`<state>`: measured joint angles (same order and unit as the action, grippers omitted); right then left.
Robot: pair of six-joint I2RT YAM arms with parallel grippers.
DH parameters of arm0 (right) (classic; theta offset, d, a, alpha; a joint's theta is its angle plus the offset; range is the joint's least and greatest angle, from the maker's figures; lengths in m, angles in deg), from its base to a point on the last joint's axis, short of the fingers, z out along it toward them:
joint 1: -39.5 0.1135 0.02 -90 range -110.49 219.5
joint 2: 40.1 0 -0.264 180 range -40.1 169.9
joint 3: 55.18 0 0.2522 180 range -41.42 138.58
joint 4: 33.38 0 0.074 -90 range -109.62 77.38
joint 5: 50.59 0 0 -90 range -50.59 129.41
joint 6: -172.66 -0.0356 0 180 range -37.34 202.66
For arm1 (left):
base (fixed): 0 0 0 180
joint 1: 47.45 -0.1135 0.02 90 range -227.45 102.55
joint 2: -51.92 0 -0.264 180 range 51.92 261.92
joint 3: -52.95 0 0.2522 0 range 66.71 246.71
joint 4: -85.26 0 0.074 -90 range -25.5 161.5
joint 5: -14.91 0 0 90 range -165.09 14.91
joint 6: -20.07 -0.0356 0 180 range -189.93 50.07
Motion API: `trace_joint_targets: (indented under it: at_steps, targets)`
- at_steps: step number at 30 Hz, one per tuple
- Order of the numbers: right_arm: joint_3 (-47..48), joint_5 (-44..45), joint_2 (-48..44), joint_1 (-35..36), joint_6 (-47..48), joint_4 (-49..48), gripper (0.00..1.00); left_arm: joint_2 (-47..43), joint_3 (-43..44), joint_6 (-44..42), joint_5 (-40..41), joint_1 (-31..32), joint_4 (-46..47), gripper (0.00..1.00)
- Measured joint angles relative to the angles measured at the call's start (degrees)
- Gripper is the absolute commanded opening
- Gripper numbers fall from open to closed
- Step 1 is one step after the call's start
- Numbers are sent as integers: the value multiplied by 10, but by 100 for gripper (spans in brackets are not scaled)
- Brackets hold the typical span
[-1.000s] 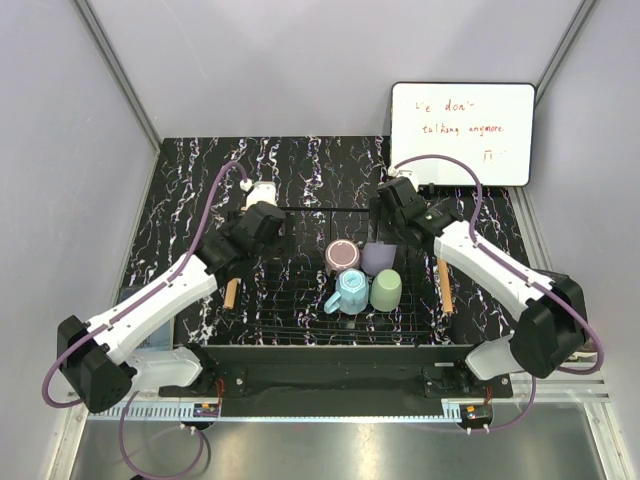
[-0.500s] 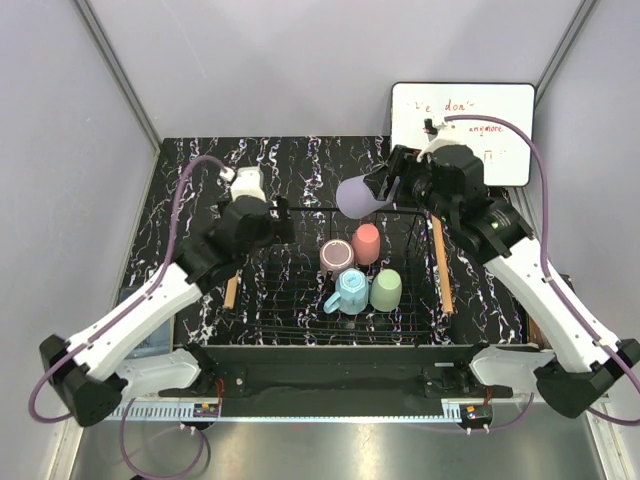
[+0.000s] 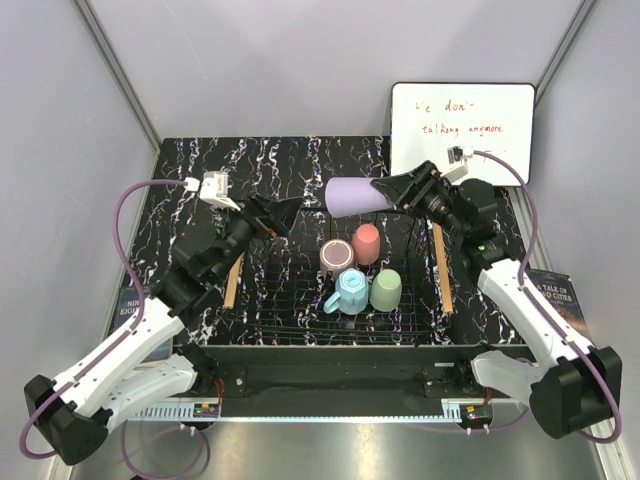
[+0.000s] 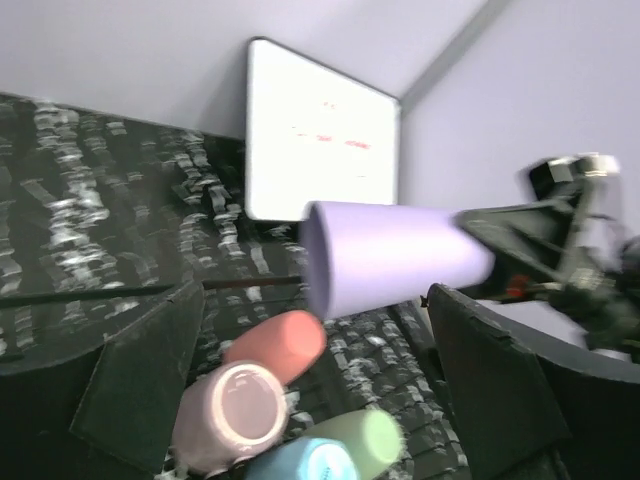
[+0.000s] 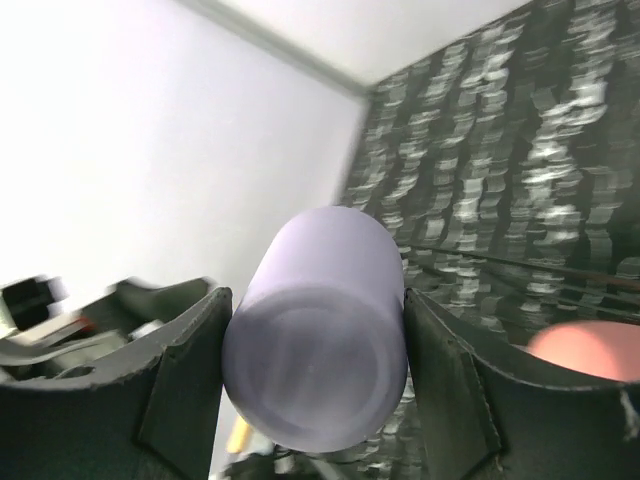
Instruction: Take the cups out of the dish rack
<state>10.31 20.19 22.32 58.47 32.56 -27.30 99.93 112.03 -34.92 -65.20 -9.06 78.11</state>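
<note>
My right gripper [image 3: 388,191] is shut on the lavender cup [image 3: 358,196] and holds it on its side in the air above the dish rack's [image 3: 290,310] far edge. In the right wrist view the cup [image 5: 320,340] fills the gap between both fingers [image 5: 185,385]. In the rack stand a mauve-brown cup [image 3: 338,256], a salmon-pink cup [image 3: 366,243], a light blue mug [image 3: 351,291] and a pale green cup [image 3: 386,289]. My left gripper [image 3: 277,212] is open and empty, raised over the rack's far left. Its view shows the lavender cup [image 4: 395,258] ahead and the other cups [image 4: 228,415] below.
A white whiteboard [image 3: 462,130] leans at the back right. Light wooden bars [image 3: 441,265] run along the rack's sides. A book [image 3: 552,292] lies at the right table edge and another [image 3: 128,305] at the left. Grey walls close in both sides.
My right gripper has lifted the lavender cup out of the rack, uncovering the salmon-pink cup, and turned it sideways. My left arm has risen and swung its gripper toward the cup.
</note>
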Motion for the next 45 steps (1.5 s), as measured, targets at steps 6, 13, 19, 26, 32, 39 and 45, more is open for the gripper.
trace_joint_targets:
  at_steps: [6, 13, 19, 26, 32, 39, 45]
  targets:
    - [-58, -101, 45, -7, -134, -229, 0, 27, -32, 61, -124, -35, 117, 88]
    - [-61, -153, 68, -7, -198, -349, 0, 83, -52, 126, -222, -55, 225, 86]
    - [-61, -180, 69, -7, -203, -367, 0, 109, -51, 152, -263, -55, 281, 80]
    - [-60, -195, 89, 12, -202, -367, 0, 147, -42, 180, -297, -50, 322, 45]
    - [-60, -194, 111, 31, -202, -366, 0, 160, -38, 206, -331, -44, 343, 0]
    - [-54, -191, 110, 32, -197, -348, 90, 155, -10, 195, -344, -41, 295, 0]
    - [-22, -139, 35, 38, -74, -160, 100, 141, 75, 100, -301, -41, 106, 0]
